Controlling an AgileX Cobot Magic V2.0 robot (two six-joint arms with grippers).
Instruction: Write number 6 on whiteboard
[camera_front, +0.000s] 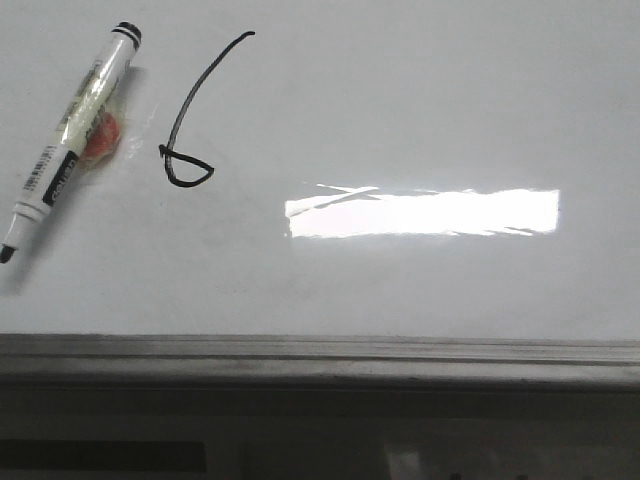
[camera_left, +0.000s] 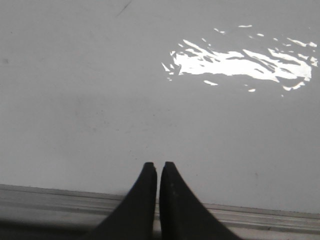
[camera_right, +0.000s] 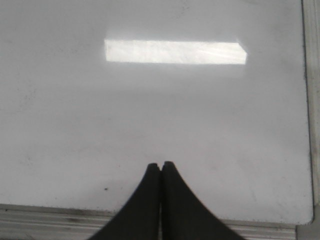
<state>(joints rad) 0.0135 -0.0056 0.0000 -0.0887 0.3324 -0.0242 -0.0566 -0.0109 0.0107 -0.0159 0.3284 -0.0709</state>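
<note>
Front cam: whiteboard (camera_front: 420, 110) fills most of the frame, glossy white-grey, w/ a grey metal rail (camera_front: 320, 352) along its near edge. The number 6 (camera_front: 193, 120) is drawn in thin black line toward 10 o'clock of the view — long curved stem running up to approx 1 o'clock of its own loop, small flattened loop at the base. Just beside it, at its 9 o'clock, a marker (camera_front: 72, 135) lies flat on the board, tilted, black end cap at the far end, dark tip at the near end; not touching the 6. A small orange-red patch (camera_front: 101, 137) shows by the marker barrel — can't tell what it is. Bright rectangular glare (camera_front: 422, 212) sits at approx 4 o'clock from the 6, well apart.

Left gripper (camera_left: 158, 166): fingers pressed nearly together w/ only a sliver between, nothing in them, over the board near the rail.

Right gripper (camera_right: 160, 165): fingertips touching — clenched, empty, above the board by its rail, near a board corner.
</note>
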